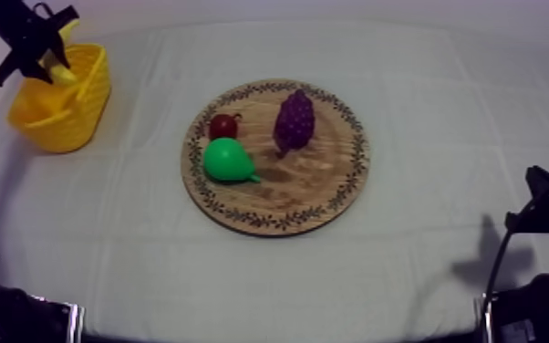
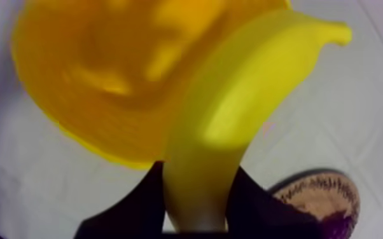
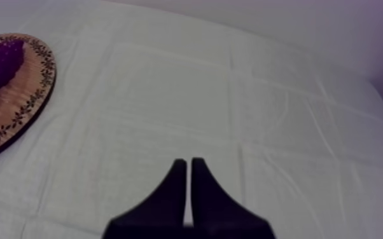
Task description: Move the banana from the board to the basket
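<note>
Your left pincer (image 1: 48, 60) is up at the counter's far left corner, over the yellow basket (image 1: 79, 111), and it is clenched on the banana (image 2: 232, 114): in the left wrist view the two black fingers (image 2: 130, 213) grip one end of the fruit from either side, and the rest of it curves out in front of the basket's open mouth. From above, the banana hangs at the basket's rim on the near-arm side; you cannot tell from these views whether it touches the basket. The wooden board (image 1: 319, 187) lies in the middle of the counter (image 1: 442, 109), well apart from the basket, and carries the grapes (image 1: 295, 119), the pear (image 1: 228, 160) and the small red fruit (image 1: 222, 125), the last two touching. Your right pincer (image 3: 189, 171) is clenched on nothing, its fingers lying together as a narrow wedge over bare cloth, with the board's edge off to one side
</note>
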You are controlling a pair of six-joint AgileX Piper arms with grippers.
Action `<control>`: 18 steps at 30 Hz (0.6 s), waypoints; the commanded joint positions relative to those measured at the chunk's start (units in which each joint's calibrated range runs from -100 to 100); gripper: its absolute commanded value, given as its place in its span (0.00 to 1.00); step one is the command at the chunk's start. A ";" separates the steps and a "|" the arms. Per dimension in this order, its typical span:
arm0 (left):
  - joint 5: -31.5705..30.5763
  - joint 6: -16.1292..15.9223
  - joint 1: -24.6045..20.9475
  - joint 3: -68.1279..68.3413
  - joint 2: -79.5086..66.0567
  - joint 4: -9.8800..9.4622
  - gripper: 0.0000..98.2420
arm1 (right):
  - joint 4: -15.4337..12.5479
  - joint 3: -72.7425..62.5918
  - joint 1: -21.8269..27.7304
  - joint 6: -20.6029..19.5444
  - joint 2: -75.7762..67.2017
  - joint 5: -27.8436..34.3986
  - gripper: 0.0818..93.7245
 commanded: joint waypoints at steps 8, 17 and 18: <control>0.78 -1.12 -3.92 -6.18 4.40 -0.33 0.46 | -0.01 -0.03 0.02 0.00 -0.04 -0.01 0.01; -1.27 -1.40 -4.65 -3.94 0.77 -0.34 0.35 | -0.01 -0.03 0.02 0.00 -0.04 -0.01 0.01; -1.91 -1.87 -4.63 -3.27 0.16 -0.11 0.30 | -0.01 -0.03 0.02 0.00 -0.04 -0.01 0.01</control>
